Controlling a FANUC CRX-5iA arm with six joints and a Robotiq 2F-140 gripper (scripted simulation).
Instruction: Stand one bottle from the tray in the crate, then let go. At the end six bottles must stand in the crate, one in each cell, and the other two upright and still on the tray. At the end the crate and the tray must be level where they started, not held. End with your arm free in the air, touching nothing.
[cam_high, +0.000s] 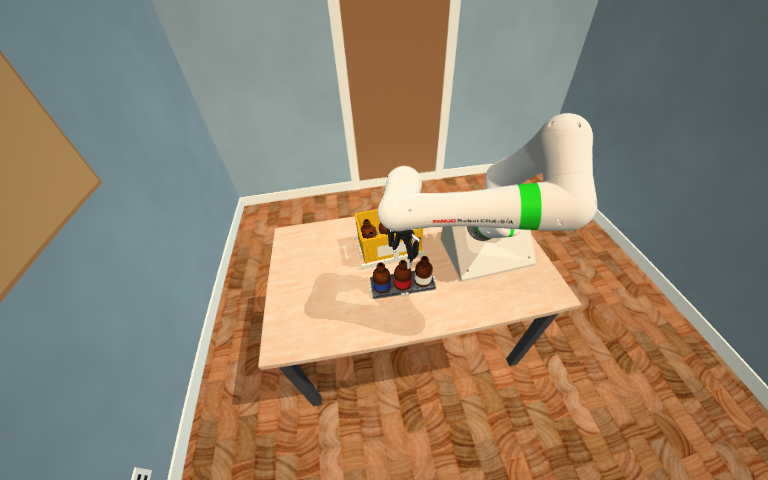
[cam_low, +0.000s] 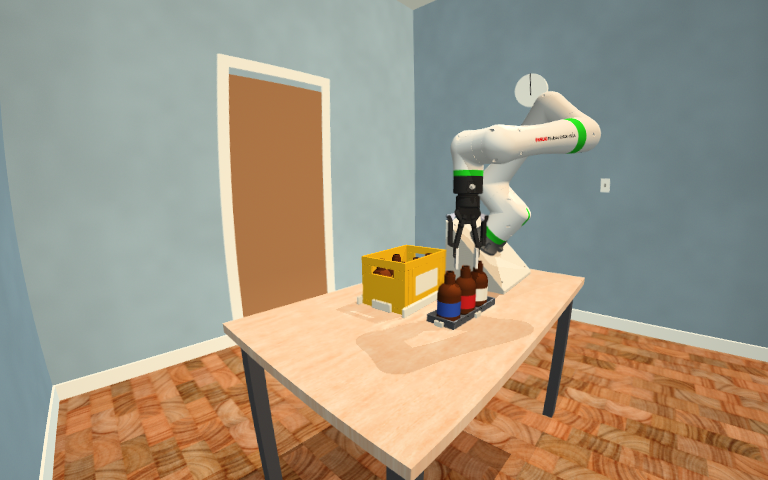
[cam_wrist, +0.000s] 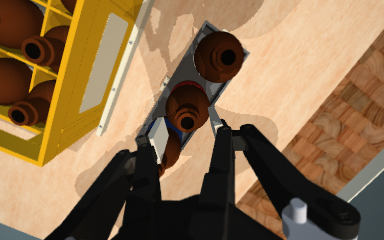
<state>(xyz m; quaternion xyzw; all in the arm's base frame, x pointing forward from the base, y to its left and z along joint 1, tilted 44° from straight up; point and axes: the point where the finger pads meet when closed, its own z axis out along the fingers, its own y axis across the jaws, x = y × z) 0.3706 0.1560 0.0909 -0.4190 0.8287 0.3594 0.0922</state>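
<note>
My gripper (cam_high: 403, 258) (cam_low: 467, 259) (cam_wrist: 187, 121) is open and empty, pointing down over the tray (cam_high: 390, 294) (cam_low: 454, 324) (cam_wrist: 187, 74). On the tray stand upright a blue-labelled bottle (cam_high: 381, 280) (cam_low: 449, 293) (cam_wrist: 173, 150), a red-labelled bottle (cam_high: 402, 273) (cam_low: 466, 283) (cam_wrist: 187, 105) in the middle and a white-labelled bottle (cam_high: 423, 267) (cam_low: 480, 280) (cam_wrist: 210, 55). In the wrist view the red bottle's neck appears between the fingertips; the left finger partly hides the blue one. The yellow crate (cam_high: 370, 251) (cam_low: 385, 291) (cam_wrist: 65, 100) stands level and holds several brown bottles; not all cells show.
The crate stands close behind the tray, its wall rising beside the fingers. Low pale strips (cam_wrist: 114, 89) edge the crate's base. The white robot base (cam_high: 492, 260) (cam_low: 515, 268) stands to the right on the wooden table (cam_high: 317, 333) (cam_low: 339, 356).
</note>
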